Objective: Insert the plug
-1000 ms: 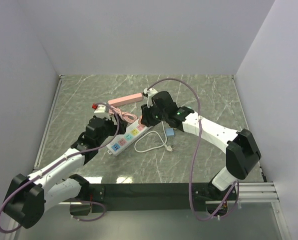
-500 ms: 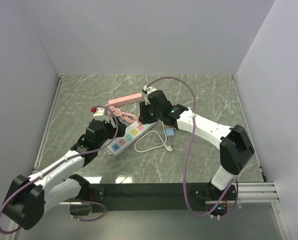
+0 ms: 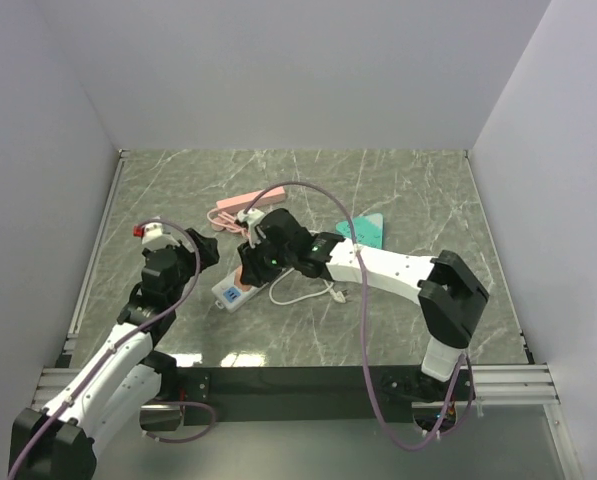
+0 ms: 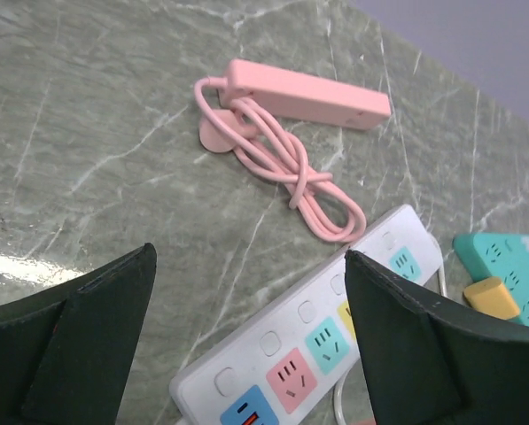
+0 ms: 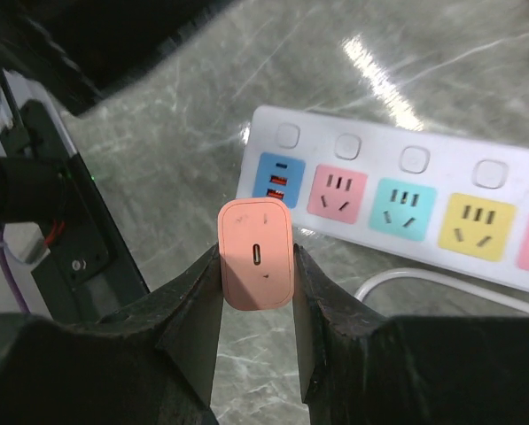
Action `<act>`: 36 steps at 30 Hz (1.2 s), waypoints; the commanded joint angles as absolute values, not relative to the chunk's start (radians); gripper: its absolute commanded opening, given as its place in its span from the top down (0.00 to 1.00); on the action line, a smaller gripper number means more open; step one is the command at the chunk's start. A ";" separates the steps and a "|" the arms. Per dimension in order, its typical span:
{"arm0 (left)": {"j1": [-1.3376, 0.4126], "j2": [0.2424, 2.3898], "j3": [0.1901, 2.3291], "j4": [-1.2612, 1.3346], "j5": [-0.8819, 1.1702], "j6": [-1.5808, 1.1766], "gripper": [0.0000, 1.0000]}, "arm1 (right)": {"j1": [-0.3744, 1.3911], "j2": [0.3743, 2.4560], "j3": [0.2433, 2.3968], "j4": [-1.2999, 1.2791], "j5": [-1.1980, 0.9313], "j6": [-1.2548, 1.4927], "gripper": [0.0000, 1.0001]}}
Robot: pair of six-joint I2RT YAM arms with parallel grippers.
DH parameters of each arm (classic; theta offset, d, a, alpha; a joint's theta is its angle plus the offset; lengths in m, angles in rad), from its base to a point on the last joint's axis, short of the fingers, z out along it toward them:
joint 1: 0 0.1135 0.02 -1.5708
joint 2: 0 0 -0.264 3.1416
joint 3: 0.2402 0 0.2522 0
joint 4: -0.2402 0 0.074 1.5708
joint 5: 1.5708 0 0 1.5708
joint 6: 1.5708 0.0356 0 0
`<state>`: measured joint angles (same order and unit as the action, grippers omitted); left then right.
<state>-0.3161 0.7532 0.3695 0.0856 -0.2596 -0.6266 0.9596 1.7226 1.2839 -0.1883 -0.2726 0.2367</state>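
Plainly the right gripper (image 5: 256, 266) has the pink plug (image 5: 256, 241) clamped between its two fingers (image 5: 193, 310), which press on the plug's flat sides while its rounded end face points back at the wrist camera. That face carries one small slot-shaped port and no lettering I can make out. The prongs are on the far side and hidden.

I'd judge the plug light, rigid and smooth-shelled. It could twist or slip in the pads once the prongs meet resistance. The side grip looks right, provided it stays square to the socket.

The white power strip (image 5: 406, 199) lies on the table (image 3: 428, 190) just beyond and below the fingertips. Its blue, pink, teal and yellow socket faces point up, each with a small button. The blue one holds what look like two USB ports. No brand or text is readable on it. It looks light enough to skid under a push.

The left gripper (image 4: 249, 257) hangs spread wide over the near end of that strip, holding nothing. Past its fingertips lie a pink power strip (image 4: 308, 88) with its looped pink cord (image 4: 286, 173). Off to its right is a teal strip (image 4: 517, 257) with a yellow plug (image 4: 490, 297).
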 commanded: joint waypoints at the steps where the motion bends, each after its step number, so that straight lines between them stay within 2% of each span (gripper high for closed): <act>1: -0.296 0.707 0.351 0.078 -0.275 -0.653 0.06 | 0.966 1.752 1.338 -0.167 -0.288 0.215 1.00; 10: -0.288 0.752 0.337 0.129 -0.238 -0.655 0.07 | 0.983 1.821 1.466 -0.291 -0.097 0.288 1.00; 16: -0.288 0.747 0.322 0.166 -0.181 -0.640 0.07 | 0.986 1.790 1.418 -0.252 -0.086 0.258 1.00; 24: -0.288 0.791 0.314 0.238 -0.040 -0.588 0.11 | 0.884 1.733 1.439 -0.354 -0.002 0.255 1.00; 31: -0.288 0.931 0.345 0.232 -0.029 -0.626 0.14 | 0.750 1.645 1.355 -0.357 0.006 0.287 1.00; 36: -0.290 1.020 0.351 0.261 -0.021 -0.638 0.14 | 0.733 1.606 1.299 -0.371 0.021 0.296 1.00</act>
<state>-0.2913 0.9936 0.3126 0.2020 -0.0452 -0.6250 0.7235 1.6478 1.3220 -0.3645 0.0021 0.2810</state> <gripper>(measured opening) 0.864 0.402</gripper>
